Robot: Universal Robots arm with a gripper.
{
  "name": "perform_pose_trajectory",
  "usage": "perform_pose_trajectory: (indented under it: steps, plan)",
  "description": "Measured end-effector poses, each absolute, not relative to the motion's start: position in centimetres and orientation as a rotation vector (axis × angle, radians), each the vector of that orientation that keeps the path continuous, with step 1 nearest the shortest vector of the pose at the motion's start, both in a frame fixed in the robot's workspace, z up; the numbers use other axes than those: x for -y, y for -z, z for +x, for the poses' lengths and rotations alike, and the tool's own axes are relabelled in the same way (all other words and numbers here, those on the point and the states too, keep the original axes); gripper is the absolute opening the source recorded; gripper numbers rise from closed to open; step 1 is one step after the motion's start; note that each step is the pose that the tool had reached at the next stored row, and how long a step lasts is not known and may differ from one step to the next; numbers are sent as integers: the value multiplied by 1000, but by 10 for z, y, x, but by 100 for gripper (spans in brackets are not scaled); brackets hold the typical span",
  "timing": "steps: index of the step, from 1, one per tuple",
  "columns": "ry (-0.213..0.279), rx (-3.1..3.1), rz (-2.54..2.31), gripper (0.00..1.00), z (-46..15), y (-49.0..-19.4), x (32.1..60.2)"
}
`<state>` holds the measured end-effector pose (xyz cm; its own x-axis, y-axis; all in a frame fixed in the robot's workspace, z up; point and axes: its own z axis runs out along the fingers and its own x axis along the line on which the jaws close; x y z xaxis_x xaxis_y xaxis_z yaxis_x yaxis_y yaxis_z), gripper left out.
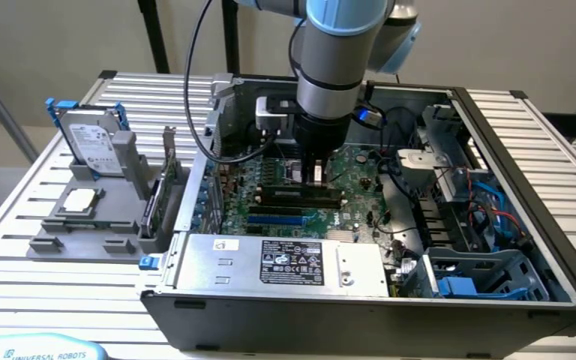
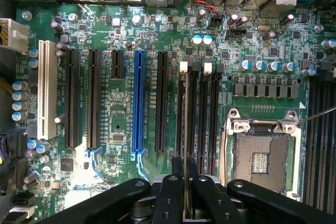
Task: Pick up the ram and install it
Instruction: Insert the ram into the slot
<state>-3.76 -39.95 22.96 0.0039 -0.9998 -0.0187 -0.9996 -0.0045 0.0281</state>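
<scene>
The ram appears edge-on in the wrist view as a thin strip running out from between my fingers. It lies along one of the black memory slots, in line with a white end clip. My gripper is shut on it. In the exterior view the gripper points straight down inside the open computer case, just above the motherboard and its memory slots. Whether the ram is seated in the slot cannot be told.
The open processor socket lies beside the memory slots, and a blue expansion slot and black slots lie on the other side. Cables and a power supply crowd the case. A grey fixture holds a hard drive and a silver chip.
</scene>
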Motion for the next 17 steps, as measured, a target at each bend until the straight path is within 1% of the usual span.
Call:
perform_pose_trajectory:
  steps: [17]
  plan:
    - [43, 2208, 2217, 13, -38, -227, 400]
